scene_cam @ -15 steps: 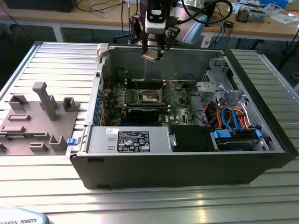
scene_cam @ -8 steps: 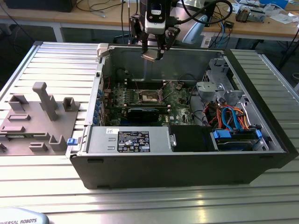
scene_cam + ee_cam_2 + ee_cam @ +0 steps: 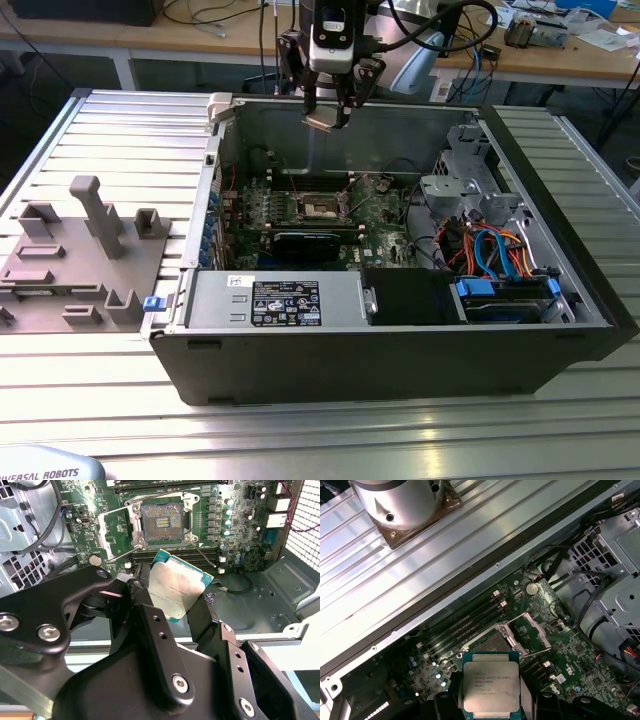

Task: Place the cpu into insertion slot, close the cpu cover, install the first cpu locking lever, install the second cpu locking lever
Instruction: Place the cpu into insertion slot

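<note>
My gripper (image 3: 328,112) hangs above the open computer case near its far wall, shut on the cpu (image 3: 322,120). In both wrist views the cpu (image 3: 175,587) (image 3: 491,685) sits flat between the black fingers (image 3: 145,615), silvery face showing, with a teal edge. The insertion slot (image 3: 161,522) (image 3: 322,207) lies open on the green board below, its gold contact field bare. The cpu cover (image 3: 116,532) (image 3: 532,630) is swung up and lies to one side of the slot. A thin wire lever (image 3: 204,557) stands off beside the socket.
A labelled power supply box (image 3: 285,300) runs along the case's near wall. A drive cage with blue and orange cables (image 3: 500,260) fills the exterior view's right. A grey fixture with pegs (image 3: 85,250) sits on the slatted table (image 3: 320,430) left of the case.
</note>
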### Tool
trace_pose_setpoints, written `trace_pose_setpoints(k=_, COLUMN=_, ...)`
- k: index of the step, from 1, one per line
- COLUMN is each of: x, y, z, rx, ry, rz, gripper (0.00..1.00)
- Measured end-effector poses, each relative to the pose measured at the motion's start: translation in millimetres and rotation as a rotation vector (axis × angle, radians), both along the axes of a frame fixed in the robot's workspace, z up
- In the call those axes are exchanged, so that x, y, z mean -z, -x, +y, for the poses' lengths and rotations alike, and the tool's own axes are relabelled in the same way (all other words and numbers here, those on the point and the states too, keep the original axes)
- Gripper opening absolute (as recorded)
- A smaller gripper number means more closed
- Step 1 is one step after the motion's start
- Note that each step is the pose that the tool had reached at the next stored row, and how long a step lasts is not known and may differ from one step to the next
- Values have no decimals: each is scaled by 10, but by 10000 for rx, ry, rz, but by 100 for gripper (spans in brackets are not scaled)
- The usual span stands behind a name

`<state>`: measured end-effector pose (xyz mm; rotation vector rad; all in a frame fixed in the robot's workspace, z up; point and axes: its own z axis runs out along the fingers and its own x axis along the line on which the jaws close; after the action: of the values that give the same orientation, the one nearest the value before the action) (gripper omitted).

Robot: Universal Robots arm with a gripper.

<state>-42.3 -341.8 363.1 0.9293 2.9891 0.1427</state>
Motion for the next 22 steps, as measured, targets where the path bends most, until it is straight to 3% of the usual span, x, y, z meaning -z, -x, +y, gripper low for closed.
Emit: trace_pose_setpoints(k=22, x=0, y=0, z=0, rx=203, ry=0, rz=0, gripper=54)
